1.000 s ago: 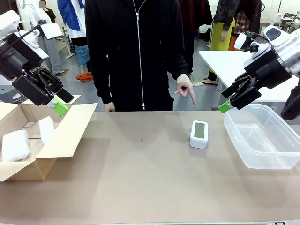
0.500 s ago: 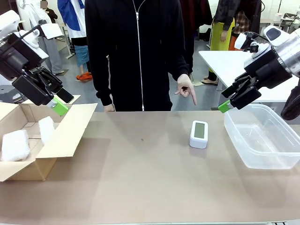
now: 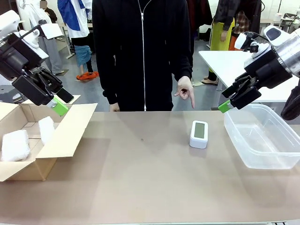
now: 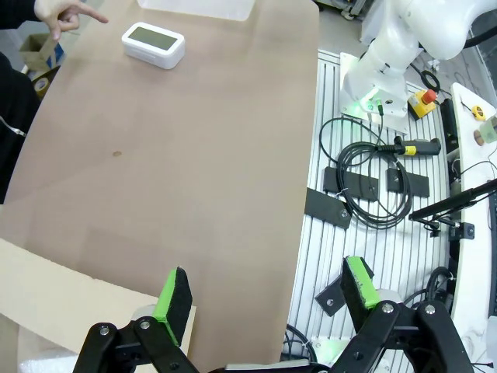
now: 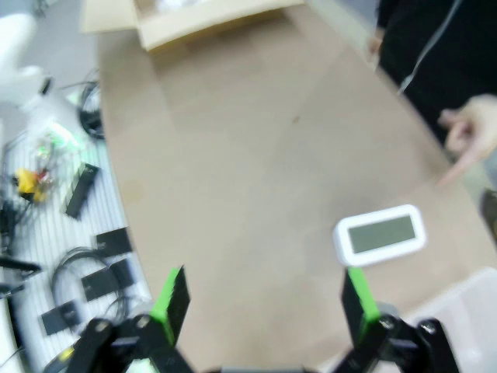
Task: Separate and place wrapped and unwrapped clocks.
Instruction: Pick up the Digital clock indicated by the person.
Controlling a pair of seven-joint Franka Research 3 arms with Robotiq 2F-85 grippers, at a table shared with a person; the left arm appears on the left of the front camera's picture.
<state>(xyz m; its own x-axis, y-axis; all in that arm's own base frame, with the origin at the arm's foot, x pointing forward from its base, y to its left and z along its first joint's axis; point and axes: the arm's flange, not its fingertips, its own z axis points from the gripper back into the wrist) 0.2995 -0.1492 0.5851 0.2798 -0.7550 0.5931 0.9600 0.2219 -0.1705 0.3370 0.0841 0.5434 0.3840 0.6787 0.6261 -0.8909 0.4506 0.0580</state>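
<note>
Even bright indoor light; blurry, soft right wrist view

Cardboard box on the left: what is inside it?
Inside the cardboard box are two bundles in whitish bubble wrap: the near bundle and the far bundle. What the wrap covers cannot be seen; the bundles hide the floor under them.

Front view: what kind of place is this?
Probably a robot lab or workshop: a left arm and right arm flank the table, a red emergency-stop button sits beside it, and another white table stands behind.
</note>
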